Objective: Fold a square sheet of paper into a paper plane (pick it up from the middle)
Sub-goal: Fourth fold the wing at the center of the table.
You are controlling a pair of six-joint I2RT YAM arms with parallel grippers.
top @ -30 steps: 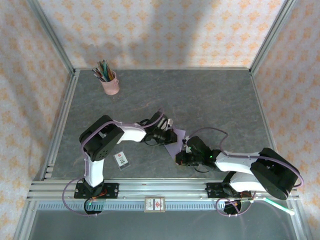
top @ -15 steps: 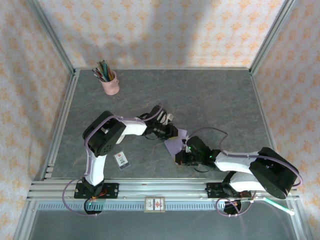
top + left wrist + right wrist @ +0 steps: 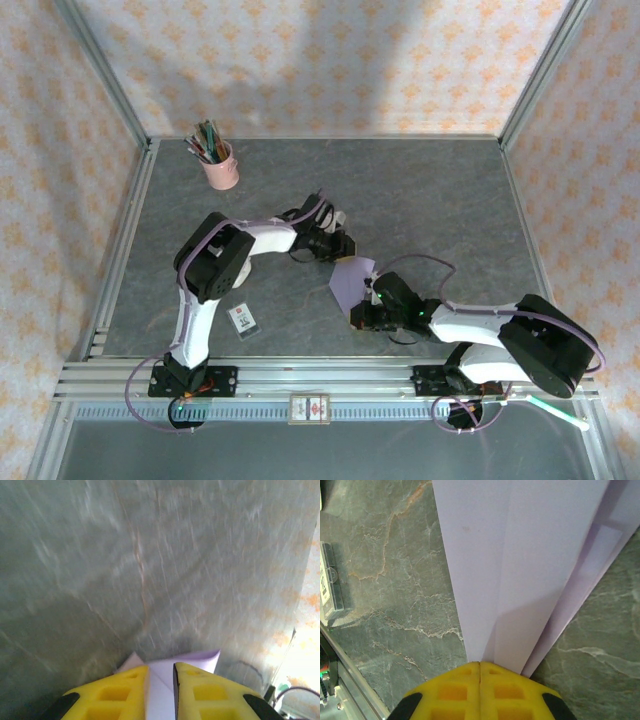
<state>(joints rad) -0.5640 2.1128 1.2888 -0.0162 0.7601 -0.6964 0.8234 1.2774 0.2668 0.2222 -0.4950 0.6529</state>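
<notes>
R gripper (image 3: 479, 666): in the R wrist view the jaws are seen fully closed, yellow pads pressed together w/ no gap. The paper plane (image 3: 520, 555) is pressed down under them at its near edge. From the tips the lavender paper is spread straight ahead, widening away from the jaws. Several lengthwise layers and a crease are shown, so it's only part-folded. One layer is angled off to the right of the jaws. A small white card (image 3: 329, 580) w/ dark print is seen left of the jaws, apart from the paper, flat on the grey stone-look table (image 3: 385, 595).

L gripper (image 3: 161, 672): in the L wrist view the jaws are held slightly apart, w/ a narrow gap left btwn the yellow fingers (image 3: 210, 692). The paper plane (image 3: 192, 658) is seen in that gap and just past the tips, w/ a corner poking out to either side. Whether the pads touch it can't be told, as the view is blurred. Beyond the tips, bare table (image 3: 150, 555) is shown.

Top view: the paper plane (image 3: 350, 283) is found btwn the two grippers. The R gripper (image 3: 362, 315) is pressed down on its near end and the L gripper (image 3: 338, 248) is placed at its far end. The card (image 3: 243, 319) is laid well to the left of the R jaws, near the L arm's base. A pink cup (image 3: 222, 172) of pens is stood far beyond the L jaws, at the back-left corner of the table (image 3: 430, 190).
</notes>
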